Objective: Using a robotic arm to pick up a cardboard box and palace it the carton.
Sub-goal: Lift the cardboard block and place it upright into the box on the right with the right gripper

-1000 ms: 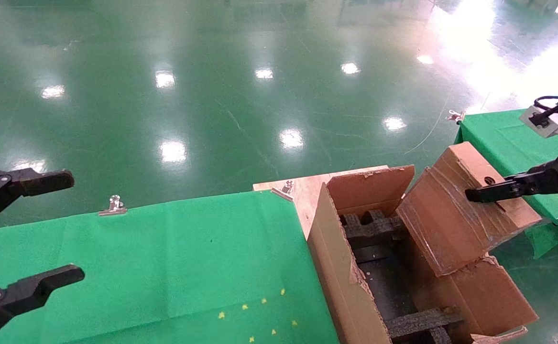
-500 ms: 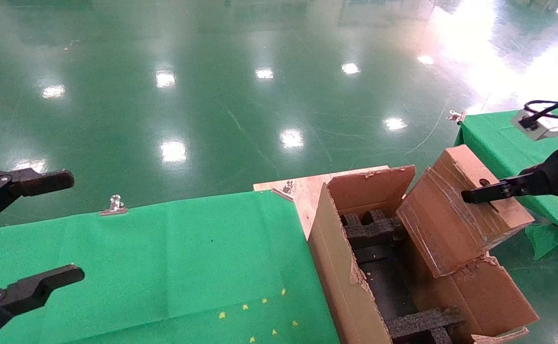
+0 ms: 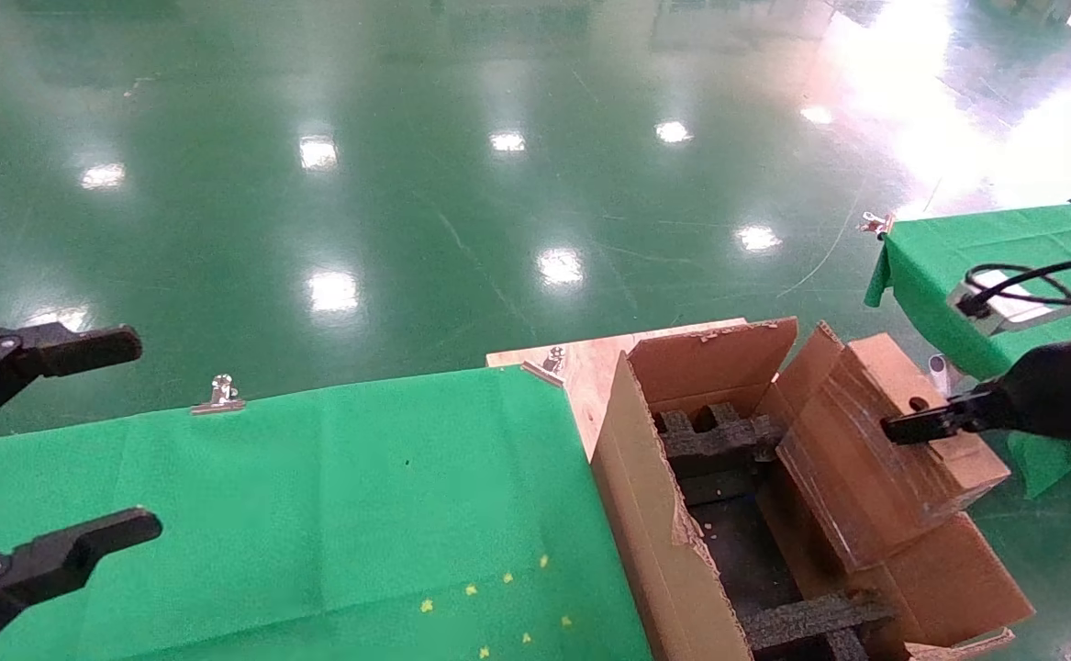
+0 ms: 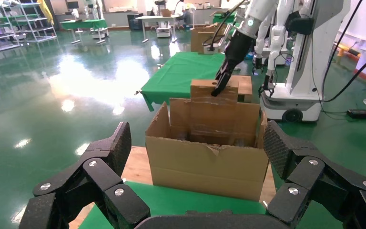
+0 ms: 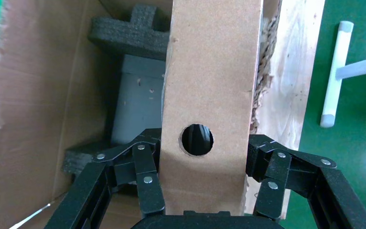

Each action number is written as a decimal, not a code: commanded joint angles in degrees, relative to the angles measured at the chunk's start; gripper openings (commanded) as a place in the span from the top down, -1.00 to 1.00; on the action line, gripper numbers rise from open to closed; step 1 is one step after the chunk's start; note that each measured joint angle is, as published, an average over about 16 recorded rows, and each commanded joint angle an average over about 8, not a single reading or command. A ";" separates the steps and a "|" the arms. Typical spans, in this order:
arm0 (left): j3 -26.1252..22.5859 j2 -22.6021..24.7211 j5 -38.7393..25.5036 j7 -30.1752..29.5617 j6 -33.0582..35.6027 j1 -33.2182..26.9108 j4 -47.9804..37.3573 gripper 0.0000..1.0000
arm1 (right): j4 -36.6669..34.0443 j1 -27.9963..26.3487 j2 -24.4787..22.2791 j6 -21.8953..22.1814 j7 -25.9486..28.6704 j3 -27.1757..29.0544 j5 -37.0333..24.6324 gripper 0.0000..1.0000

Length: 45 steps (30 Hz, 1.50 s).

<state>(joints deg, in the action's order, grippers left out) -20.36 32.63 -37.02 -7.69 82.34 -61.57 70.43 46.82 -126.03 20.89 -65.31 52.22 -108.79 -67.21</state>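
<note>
The small cardboard box (image 3: 865,459) with a round hole is tilted, its lower end inside the large carton (image 3: 663,532) along the carton's right wall. My right gripper (image 3: 907,429) is shut on the box's upper end beside the hole. In the right wrist view the fingers (image 5: 145,167) clamp both sides of the box (image 5: 212,81) above the black foam inserts (image 5: 128,33). My left gripper (image 3: 99,441) is open and empty over the green table at the far left. The left wrist view shows the carton (image 4: 209,164), the box (image 4: 202,90) and the right arm (image 4: 233,47).
A green cloth table (image 3: 315,496) with metal clips (image 3: 218,395) lies left of the carton. A wooden board (image 3: 581,363) lies under the carton. A second green table (image 3: 985,243) stands at the right. A white tube (image 5: 336,71) lies beyond the board.
My right gripper has moved down and slightly nearer with the box. The box has dropped from above the carton's right flap into the carton. The left arm has not moved.
</note>
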 commanded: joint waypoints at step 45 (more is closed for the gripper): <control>0.00 0.00 0.00 0.00 0.00 0.00 0.00 -1.00 | -5.79 23.99 11.91 22.27 6.29 -3.58 4.46 1.00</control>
<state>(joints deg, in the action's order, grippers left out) -20.36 32.63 -37.01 -7.69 82.34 -61.57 70.43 40.80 -101.99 32.91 -43.15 58.35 -112.25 -62.62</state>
